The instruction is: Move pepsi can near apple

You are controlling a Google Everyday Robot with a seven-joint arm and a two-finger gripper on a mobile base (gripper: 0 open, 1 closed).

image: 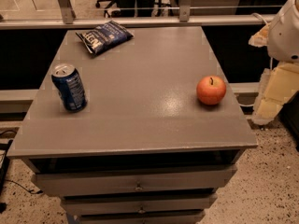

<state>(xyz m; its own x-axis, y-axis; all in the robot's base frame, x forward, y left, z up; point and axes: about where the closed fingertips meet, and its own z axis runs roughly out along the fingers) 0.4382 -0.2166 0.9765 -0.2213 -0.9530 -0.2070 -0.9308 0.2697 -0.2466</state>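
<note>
Drawers (135,183) beneath worktop (140,125). Pepsi can (69,87) upright at left, well apart from apple (211,90): move not begun. Tool (273,94) off right edge; fully open.

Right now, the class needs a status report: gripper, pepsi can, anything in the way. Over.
Gripper right of the cabinet, off its top. Pepsi can upright, front left; apple far across at right. Nothing between them; snack bag at back.

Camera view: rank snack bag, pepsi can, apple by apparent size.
1. pepsi can and snack bag: about alike in area; the bag lies farther back, so unranked.
2. apple: smallest.
The gripper is off the table, right side.
</note>
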